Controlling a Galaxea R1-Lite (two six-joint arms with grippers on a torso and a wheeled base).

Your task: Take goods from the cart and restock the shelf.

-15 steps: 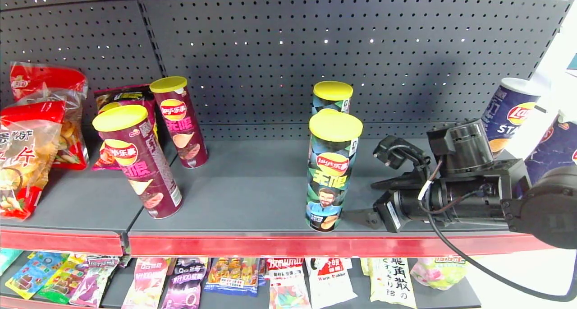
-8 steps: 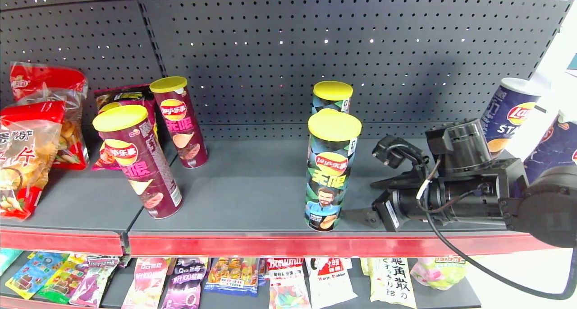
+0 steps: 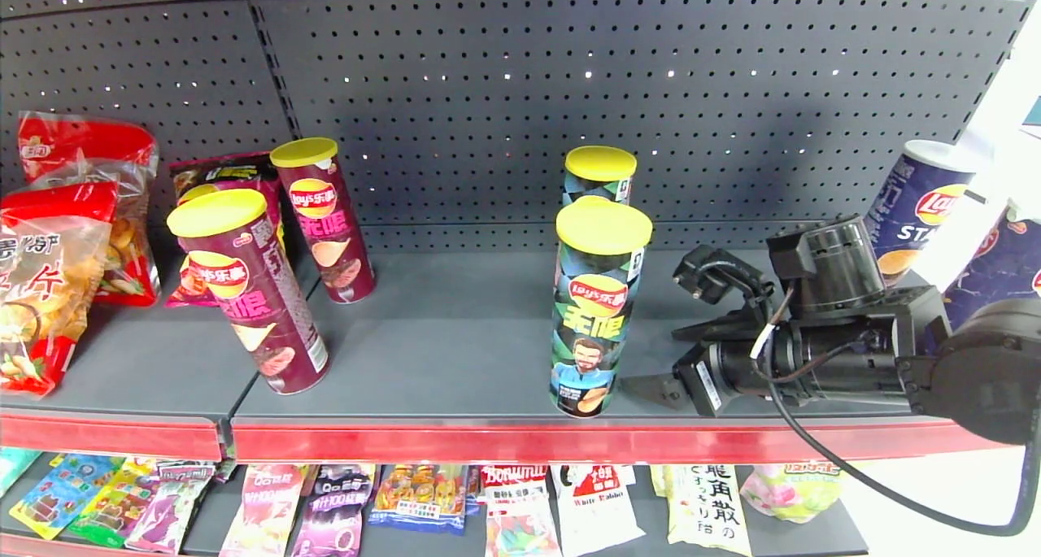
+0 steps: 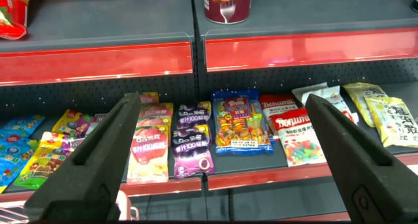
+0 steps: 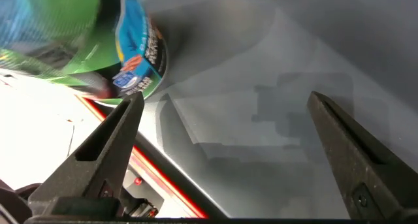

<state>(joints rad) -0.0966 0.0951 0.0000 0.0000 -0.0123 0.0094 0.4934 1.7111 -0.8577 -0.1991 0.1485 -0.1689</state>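
With the right gripper [image 5: 225, 101] wide open and empty just beside the green can [image 3: 598, 313], pull straight away. Go slowly, without bumping it.

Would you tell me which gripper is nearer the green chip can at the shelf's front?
Right. The right gripper sits open just beside the green chip can; the left gripper faces the lower shelf, below it.

pegboard back panel [image 3: 504, 93] — dark grey, light specks through its holes | far right — bright white glare [image 3: 1012, 102]
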